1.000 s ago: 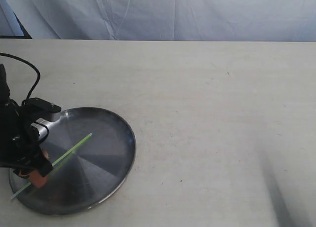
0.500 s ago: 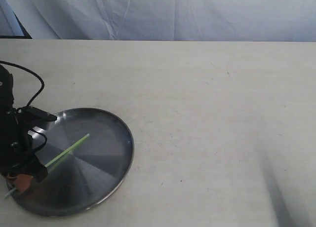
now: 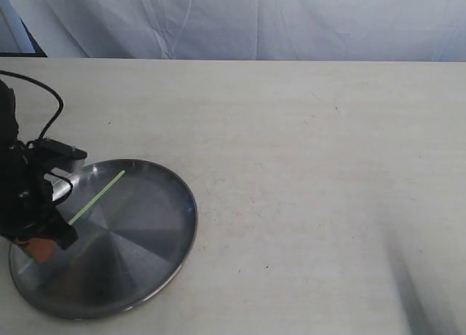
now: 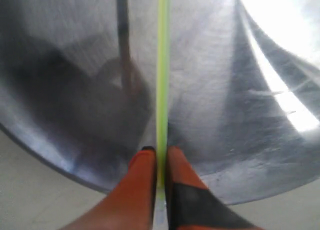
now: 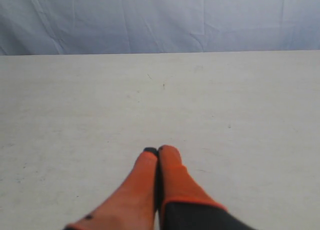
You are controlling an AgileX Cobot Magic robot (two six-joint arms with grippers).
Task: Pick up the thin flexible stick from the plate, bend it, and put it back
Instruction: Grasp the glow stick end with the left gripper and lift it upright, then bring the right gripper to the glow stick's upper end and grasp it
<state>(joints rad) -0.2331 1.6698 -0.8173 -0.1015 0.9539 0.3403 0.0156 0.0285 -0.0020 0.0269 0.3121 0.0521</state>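
The round steel plate lies at the table's front left. My left gripper hovers over the plate's left rim, shut on one end of the thin flexible stick. The stick is straight and pale yellow-green, and slants up and away over the plate. In the left wrist view the stick runs straight out from between the orange fingertips of the left gripper, above the plate. My right gripper is shut on nothing above bare table; the exterior view does not show it.
The pale table stretches wide to the right of the plate. A wrinkled blue-grey cloth hangs behind the table's far edge. A black cable loops over the left arm.
The left gripper has closed, and the stick's free end has lifted off the plate and swung toward the far left. The plate has shifted slightly left.
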